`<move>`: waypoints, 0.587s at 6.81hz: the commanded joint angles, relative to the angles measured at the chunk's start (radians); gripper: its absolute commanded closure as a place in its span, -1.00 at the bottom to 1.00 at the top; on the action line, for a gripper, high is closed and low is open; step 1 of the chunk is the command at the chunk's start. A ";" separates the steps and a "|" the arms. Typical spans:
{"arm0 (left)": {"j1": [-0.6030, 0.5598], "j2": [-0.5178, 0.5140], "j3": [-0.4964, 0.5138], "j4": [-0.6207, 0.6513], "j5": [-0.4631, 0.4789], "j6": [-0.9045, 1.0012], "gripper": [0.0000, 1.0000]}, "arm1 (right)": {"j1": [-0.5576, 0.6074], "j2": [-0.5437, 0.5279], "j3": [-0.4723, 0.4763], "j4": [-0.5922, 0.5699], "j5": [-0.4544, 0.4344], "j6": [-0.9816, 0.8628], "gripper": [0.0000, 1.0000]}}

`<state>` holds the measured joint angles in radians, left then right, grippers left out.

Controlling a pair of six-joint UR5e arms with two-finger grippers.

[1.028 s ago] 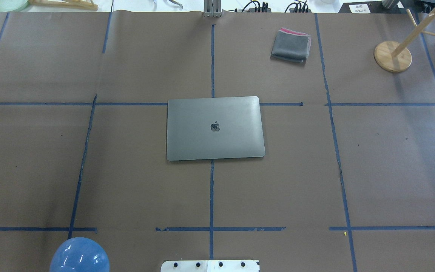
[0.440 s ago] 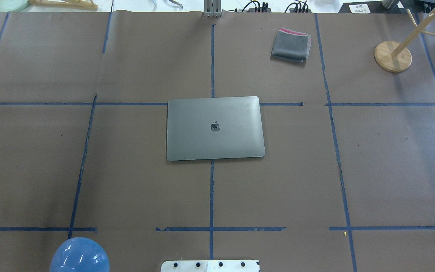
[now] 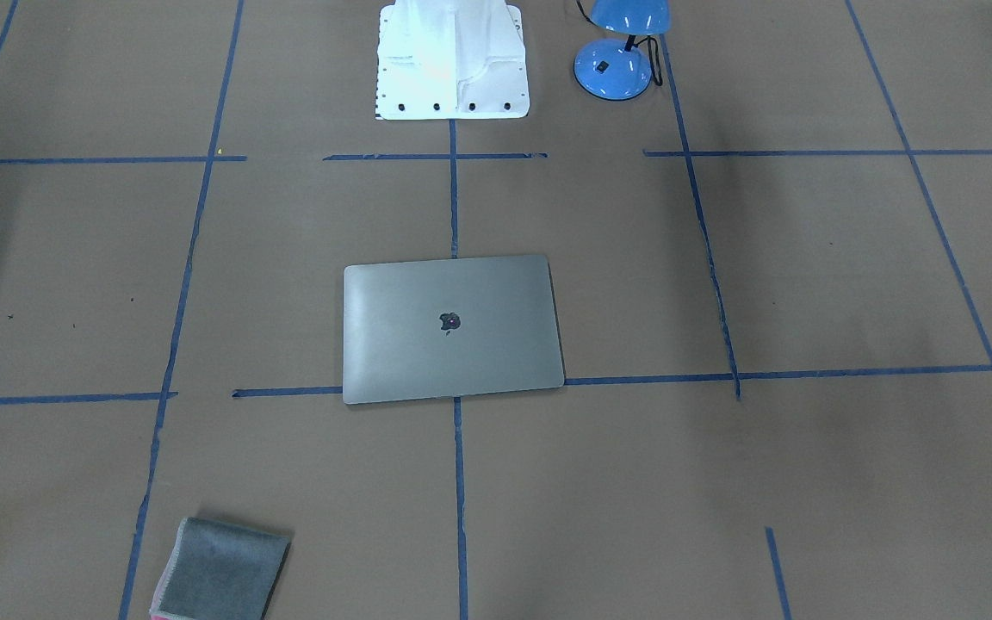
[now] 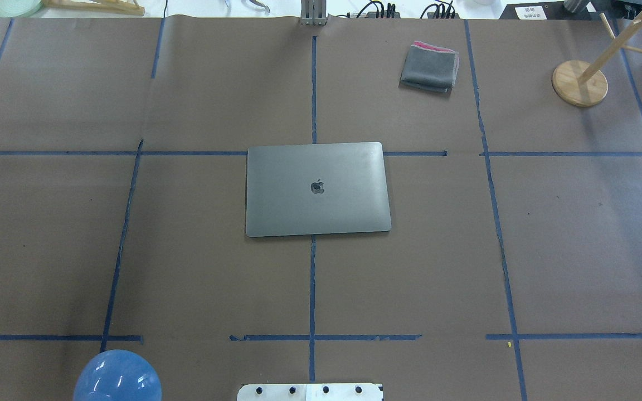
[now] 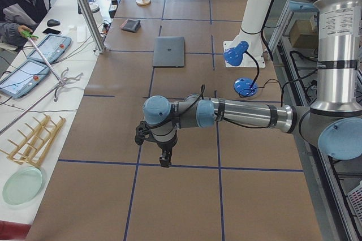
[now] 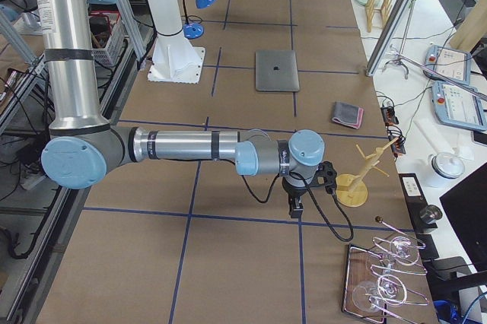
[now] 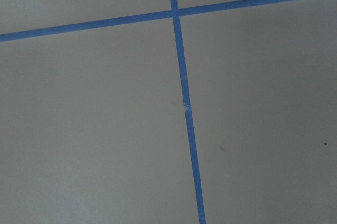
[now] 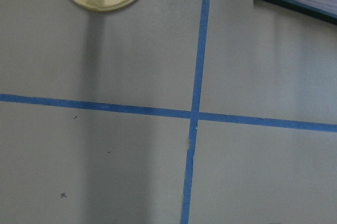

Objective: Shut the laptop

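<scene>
Left gripper [image 5: 164,159] points straight down above bare brown paper at the robot's left end of the table [image 4: 187,278]. The right gripper [image 6: 294,204] does the same at the opposite end, near the round base of a wooden stand [image 6: 351,189]. Both show only in the side views. Wide stretches of paper crossed by blue tape lines lie open on every side of the laptop [image 4: 317,189]. The laptop sits at the table's centre, shut flat, grey lid up with the dark apple logo showing, well apart from both grippers. A folded grey cloth [image 4: 429,68] lies near the far edge, toward the robot's right. A blue desk lamp [image 3: 621,52] stands beside the white robot base [image 3: 451,60], on its left. Whether either gripper's fingers are spread or closed cannot be told from the side views; each hangs above the paper, apart from the laptop.
</scene>
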<state>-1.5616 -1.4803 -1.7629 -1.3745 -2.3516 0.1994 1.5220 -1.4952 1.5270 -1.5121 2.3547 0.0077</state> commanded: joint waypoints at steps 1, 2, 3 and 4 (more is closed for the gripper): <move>0.000 0.000 0.000 0.000 0.000 0.000 -0.99 | 0.001 0.000 0.001 0.000 0.000 0.000 -0.99; 0.000 0.000 -0.001 0.000 0.000 0.000 -0.99 | 0.001 0.000 0.002 0.000 0.000 0.000 -0.99; 0.000 0.000 -0.001 0.000 0.000 0.000 -0.99 | 0.001 0.000 0.002 0.000 0.000 0.000 -0.99; 0.000 0.000 -0.004 0.000 0.000 0.000 -0.99 | 0.001 0.000 0.002 0.000 0.000 0.000 -0.99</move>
<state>-1.5616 -1.4803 -1.7650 -1.3744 -2.3516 0.1994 1.5231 -1.4956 1.5291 -1.5125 2.3546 0.0077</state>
